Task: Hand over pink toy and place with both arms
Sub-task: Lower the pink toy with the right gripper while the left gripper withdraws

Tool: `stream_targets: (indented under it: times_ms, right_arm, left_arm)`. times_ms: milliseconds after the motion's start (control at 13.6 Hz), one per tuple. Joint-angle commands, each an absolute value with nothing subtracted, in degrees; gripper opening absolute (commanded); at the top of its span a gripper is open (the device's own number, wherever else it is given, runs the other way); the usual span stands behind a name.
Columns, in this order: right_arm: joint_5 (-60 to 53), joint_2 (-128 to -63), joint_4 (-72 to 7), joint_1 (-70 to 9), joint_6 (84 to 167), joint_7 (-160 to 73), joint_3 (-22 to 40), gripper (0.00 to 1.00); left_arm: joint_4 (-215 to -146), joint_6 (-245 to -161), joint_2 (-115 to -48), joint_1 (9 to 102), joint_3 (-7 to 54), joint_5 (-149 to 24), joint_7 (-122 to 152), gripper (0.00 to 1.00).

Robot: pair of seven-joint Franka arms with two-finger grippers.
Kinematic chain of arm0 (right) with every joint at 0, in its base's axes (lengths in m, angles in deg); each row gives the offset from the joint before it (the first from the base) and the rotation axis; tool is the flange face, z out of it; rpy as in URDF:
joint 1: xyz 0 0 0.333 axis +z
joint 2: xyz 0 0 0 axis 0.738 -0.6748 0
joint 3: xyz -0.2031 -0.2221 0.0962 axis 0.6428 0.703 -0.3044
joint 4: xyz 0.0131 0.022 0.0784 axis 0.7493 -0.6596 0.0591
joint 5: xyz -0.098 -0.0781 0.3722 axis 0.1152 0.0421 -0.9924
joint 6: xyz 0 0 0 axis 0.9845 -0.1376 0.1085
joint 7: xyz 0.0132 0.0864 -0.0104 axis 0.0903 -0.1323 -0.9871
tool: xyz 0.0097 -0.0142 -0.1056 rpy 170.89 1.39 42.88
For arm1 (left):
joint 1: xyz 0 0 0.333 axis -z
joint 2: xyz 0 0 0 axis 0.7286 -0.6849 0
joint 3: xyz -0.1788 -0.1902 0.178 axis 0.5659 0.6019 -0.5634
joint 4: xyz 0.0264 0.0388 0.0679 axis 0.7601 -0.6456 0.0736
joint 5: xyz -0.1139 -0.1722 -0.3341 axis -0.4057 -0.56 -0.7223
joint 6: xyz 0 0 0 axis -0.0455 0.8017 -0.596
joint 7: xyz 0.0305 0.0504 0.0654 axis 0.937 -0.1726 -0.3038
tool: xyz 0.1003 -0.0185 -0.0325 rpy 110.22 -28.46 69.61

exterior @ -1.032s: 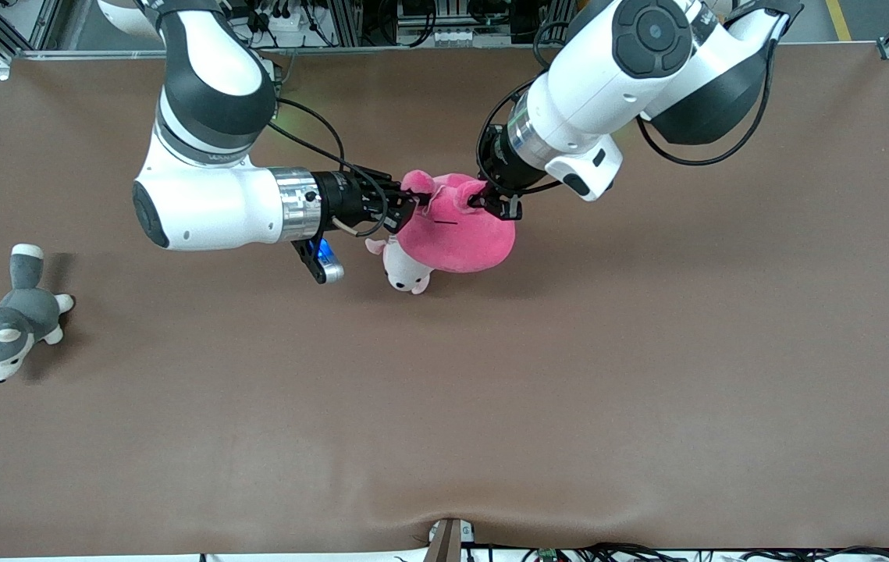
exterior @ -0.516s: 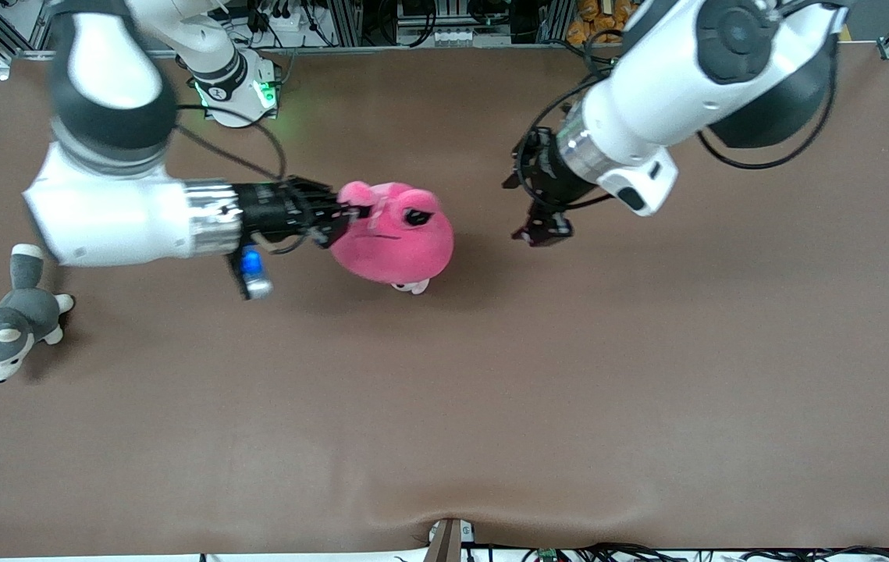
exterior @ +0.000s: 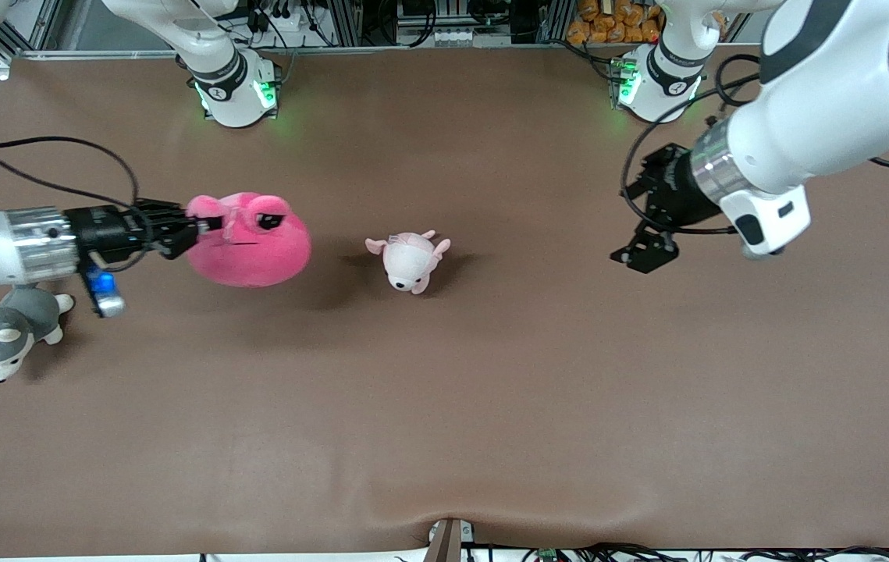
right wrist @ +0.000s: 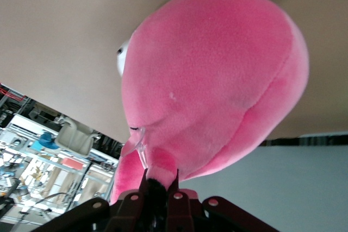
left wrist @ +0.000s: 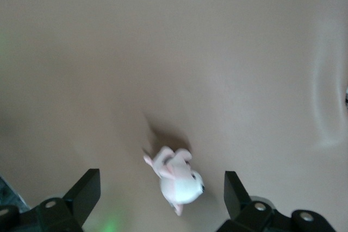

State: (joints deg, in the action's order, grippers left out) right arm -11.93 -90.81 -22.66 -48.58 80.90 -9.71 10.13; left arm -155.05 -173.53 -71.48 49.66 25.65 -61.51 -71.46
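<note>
The pink toy, a round hot-pink plush with half-lidded black eyes, hangs in the air from my right gripper. It is over the table between the husky and the small pale plush. The right wrist view shows the right gripper shut on a fold of the pink toy. My left gripper is open and empty, up over bare table toward the left arm's end. The left wrist view shows its open fingers well apart, high over the small pale plush.
A small pale pink-and-white plush animal lies mid-table; it also shows in the left wrist view. A grey-and-white husky plush lies at the right arm's end, under the right wrist. The brown table has wide bare room nearer the front camera.
The left gripper let go of the pink toy and drew back toward the left arm's end. The right gripper carried the toy toward the right arm's end, uncovering the small pale plush.
</note>
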Motion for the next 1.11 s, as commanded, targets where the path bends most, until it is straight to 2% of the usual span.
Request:
stream_targets:
  times_ms: [0, 221, 664, 1032]
  right_arm:
    - [-8.37, -94.32, -23.06, -55.98, 77.88, -22.11, 8.83, 0.00]
    - [-4.50, -98.10, -23.15, -59.86, 77.70, -28.65, 8.83, 0.00]
    - [-1.41, -107.07, -22.36, -62.76, 82.79, -38.14, 8.83, 0.00]
    - [0.78, -108.05, -22.36, -64.52, 87.01, -39.56, 8.83, 0.00]
  left_arm:
    - [-155.34, -171.33, -70.56, 50.20, 25.86, -54.75, -58.86, 1.00]
    - [-155.43, -170.18, -69.60, 48.36, 25.24, -49.73, -40.83, 1.00]
    - [-155.52, -170.18, -69.42, 45.63, 25.15, -47.97, -27.00, 1.00]
    - [-155.61, -170.18, -68.54, 44.14, 24.28, -44.00, -15.14, 1.00]
